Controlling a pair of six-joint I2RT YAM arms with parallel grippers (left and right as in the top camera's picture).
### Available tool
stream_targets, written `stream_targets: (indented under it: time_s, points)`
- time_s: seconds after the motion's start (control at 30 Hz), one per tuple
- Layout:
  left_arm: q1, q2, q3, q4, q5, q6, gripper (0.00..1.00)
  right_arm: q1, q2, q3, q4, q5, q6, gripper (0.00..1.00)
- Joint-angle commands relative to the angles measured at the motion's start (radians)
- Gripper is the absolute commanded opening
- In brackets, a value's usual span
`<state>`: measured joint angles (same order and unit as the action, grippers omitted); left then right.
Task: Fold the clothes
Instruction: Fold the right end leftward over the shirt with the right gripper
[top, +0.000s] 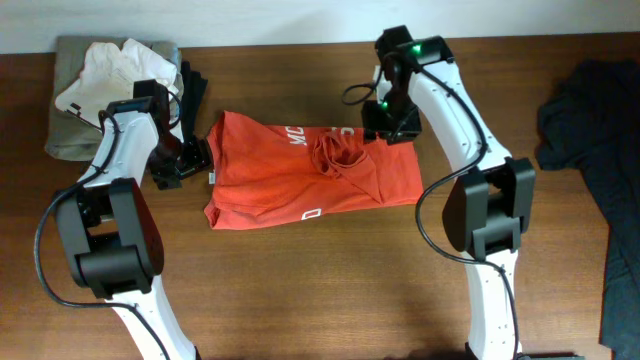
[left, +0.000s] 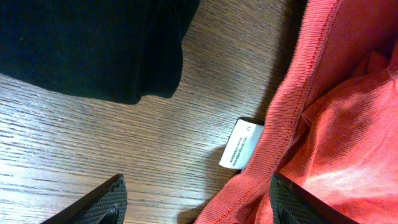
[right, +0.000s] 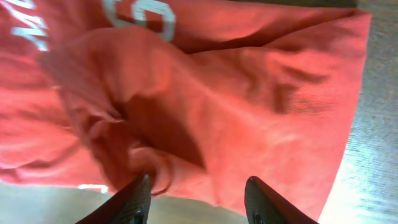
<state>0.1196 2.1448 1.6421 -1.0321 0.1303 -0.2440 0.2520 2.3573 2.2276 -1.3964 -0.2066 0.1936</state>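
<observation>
The red-orange T-shirt lies partly folded mid-table, white lettering on top and a bunched fold near its upper middle. Its small white tag sticks out at the left hem. My left gripper is open at the shirt's left edge; one finger is over the wood, the other over the red fabric. My right gripper is open above the shirt's upper right corner, with fingers spread over the bunched red cloth. A dark navy garment lies at the far right.
A pile of beige and white clothes sits at the back left, with a black garment beside it, also seen in the left wrist view. Bare wooden table lies in front of the shirt.
</observation>
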Motion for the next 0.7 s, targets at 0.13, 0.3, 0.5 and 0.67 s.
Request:
stream_targets:
  time_s: [0.13, 0.3, 0.5, 0.67]
  points:
    - [0.0, -0.035, 0.018, -0.001, 0.004, 0.003, 0.73, 0.024, -0.025, -0.23, 0.168, -0.08, -0.036, 0.36]
    - [0.0, -0.035, 0.018, -0.001, 0.004, 0.002, 0.73, 0.041, -0.026, -0.247, 0.171, -0.15, -0.037, 0.24]
    - [0.0, -0.035, 0.018, -0.002, 0.004, 0.003, 0.74, 0.063, -0.026, -0.248, 0.126, -0.212, -0.048, 0.19]
    - [0.0, -0.035, 0.018, -0.005, 0.005, 0.003, 0.77, 0.122, -0.026, -0.248, 0.112, -0.209, -0.047, 0.18]
